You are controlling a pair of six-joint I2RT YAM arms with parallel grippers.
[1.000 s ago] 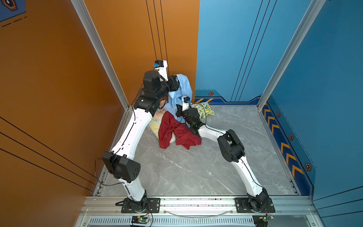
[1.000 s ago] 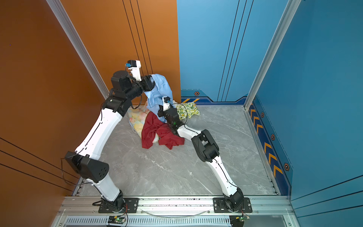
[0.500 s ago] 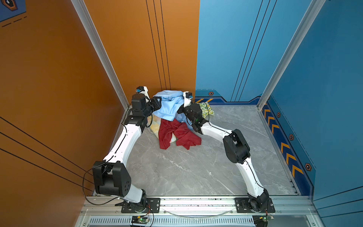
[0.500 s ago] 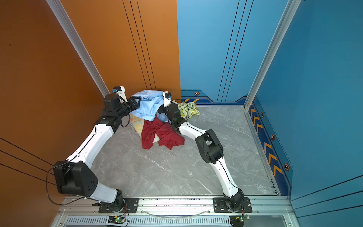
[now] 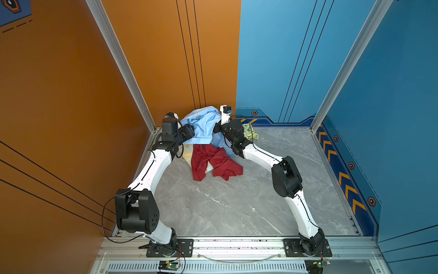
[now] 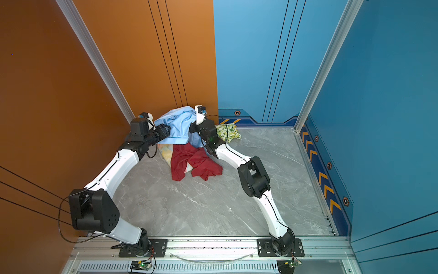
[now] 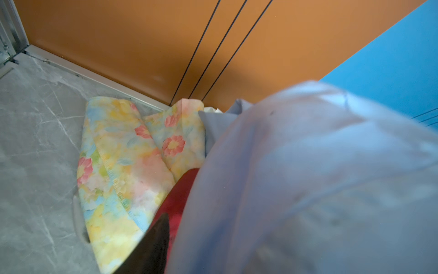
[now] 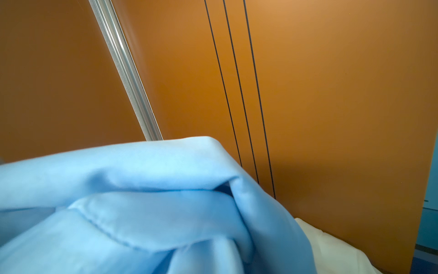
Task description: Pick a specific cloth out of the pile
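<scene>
Looking at both arms stretched out to the far corner of the table [image 5: 237, 201], right up against the orange wall [image 5: 166, 71].

Got the left arm [image 5: 154, 170] with its elbow parked close to its base on the orange-wall side, forearm running long toward the corner, wrist bent inward, left gripper [image 5: 189, 132] poking sideways into the cloth [image 5: 203, 123]. Can't tell how wide on that one. Only seeing a single dark finger [image 7: 151, 246] in the left wrist view, with the other side buried under the cloth [image 7: 308, 178].

Got the right arm [image 5: 260, 154] with its elbow pushed farther forward over the table, forearm angling back to the same corner, wrist cocked up, right gripper [image 5: 216, 128] facing the left one from the opposite side. Clamped tight on the cloth. No fingers showing in the right wrist view, just the cloth [image 8: 142, 201] up close in sky-blue folds.

Seeing the cloth tented up between the two grippers, riding on the back of the pile [image 6: 180, 154], above the dark red cloth [image 5: 225, 163] and the pastel floral cloth [image 7: 118, 166].

Also spotting a lemon-print cloth [image 5: 250, 132] just behind the right wrist, plus a bit of white cloth [image 8: 331, 244] touching the blue.
</scene>
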